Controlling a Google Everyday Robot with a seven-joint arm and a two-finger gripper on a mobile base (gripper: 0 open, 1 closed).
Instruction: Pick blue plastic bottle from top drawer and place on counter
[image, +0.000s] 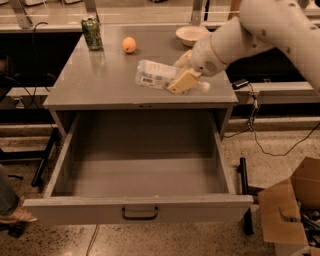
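The blue plastic bottle (154, 74), clear with a pale wrap label, lies on its side in my gripper (182, 71), which is shut on it at the cap end. It is held just above the right half of the grey counter (100, 82). The white arm reaches in from the upper right. The top drawer (140, 170) is pulled wide open below, and its inside is bare. Its dark handle (140, 214) sits at the middle of the front.
A green can (92, 33), an orange fruit (129, 45) and a white bowl (192, 34) stand at the back of the counter. A cardboard box (292, 210) sits on the floor at the lower right. Cables run along the floor on the right.
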